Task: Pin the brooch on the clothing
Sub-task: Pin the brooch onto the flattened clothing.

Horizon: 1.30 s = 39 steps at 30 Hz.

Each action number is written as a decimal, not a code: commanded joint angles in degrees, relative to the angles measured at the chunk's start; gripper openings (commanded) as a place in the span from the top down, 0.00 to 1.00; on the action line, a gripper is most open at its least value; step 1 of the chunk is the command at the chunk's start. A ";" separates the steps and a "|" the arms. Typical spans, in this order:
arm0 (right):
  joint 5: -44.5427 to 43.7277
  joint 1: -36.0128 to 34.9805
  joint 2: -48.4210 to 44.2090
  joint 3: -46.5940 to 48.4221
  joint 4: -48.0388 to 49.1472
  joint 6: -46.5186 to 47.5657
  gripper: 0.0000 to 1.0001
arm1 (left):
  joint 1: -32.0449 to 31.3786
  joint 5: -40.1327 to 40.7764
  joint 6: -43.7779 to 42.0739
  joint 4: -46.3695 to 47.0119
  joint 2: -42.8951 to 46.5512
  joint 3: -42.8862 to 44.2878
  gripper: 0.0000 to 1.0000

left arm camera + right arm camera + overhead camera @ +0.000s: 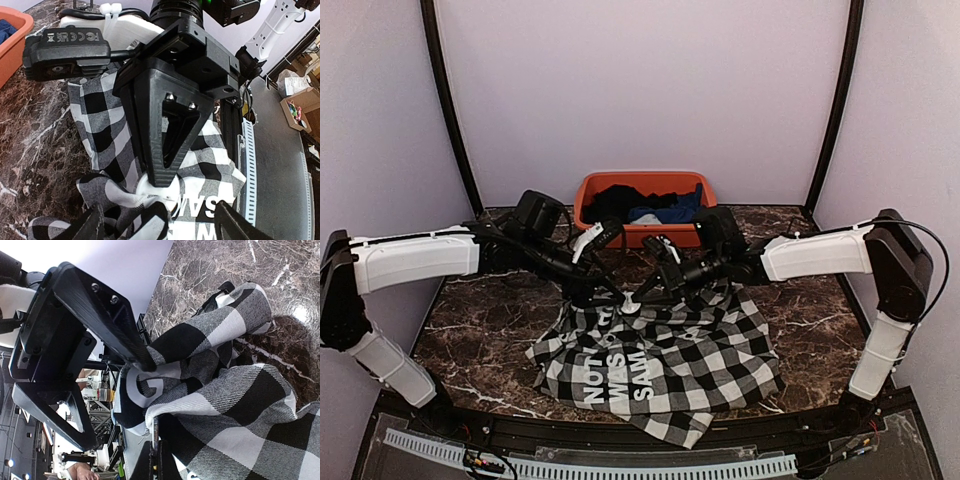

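Clothing [670,365] — black-and-white check, white block letters — pinched by right end effector [161,177]; left end effector [162,225] wide.

Orange bin [588,190] of black [615,203] and blue garments [665,212] on marble table [490,330].

The black-and-white checked shirt [670,365] lies rumpled on the desk [480,330], a fold pinched in the right hand [161,181]; a white round brooch [144,192] sits at its tip.

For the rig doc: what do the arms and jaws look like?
Left arm and right arm: white link shells, black joints. A black cable loops off the right one. Jaws are black wedges with triangular cutouts and two screws. A wrist camera module bears CE and FC marks.
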<state>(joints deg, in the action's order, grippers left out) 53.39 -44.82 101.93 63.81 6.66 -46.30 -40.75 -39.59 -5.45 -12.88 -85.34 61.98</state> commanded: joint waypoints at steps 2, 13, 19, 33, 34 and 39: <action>1.53 -0.09 -2.10 -0.08 2.84 0.69 1.00 | 0.20 -3.19 -0.26 -0.08 -0.53 0.96 0.24; 2.34 -0.64 -2.81 0.40 2.49 1.91 1.00 | 0.15 -1.75 -0.35 -0.08 -2.01 1.73 0.37; 2.25 -1.31 -2.67 1.24 0.80 3.26 1.00 | 0.15 -1.77 -0.03 0.52 -2.47 1.83 0.40; 2.40 -1.53 -2.40 2.44 0.14 3.20 1.00 | 0.16 -2.83 0.20 0.36 -3.28 1.80 0.49; 2.50 -1.50 -2.38 2.60 0.26 3.13 1.00 | 0.15 -2.85 0.15 0.55 -3.22 1.58 0.49; 2.94 -1.61 -2.40 2.82 0.86 2.51 1.00 | 0.16 -2.56 0.39 0.85 -3.53 1.50 0.55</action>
<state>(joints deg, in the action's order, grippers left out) 54.46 -45.87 101.03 64.90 5.78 -43.68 -40.75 -41.41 -5.06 -12.19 -88.84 62.87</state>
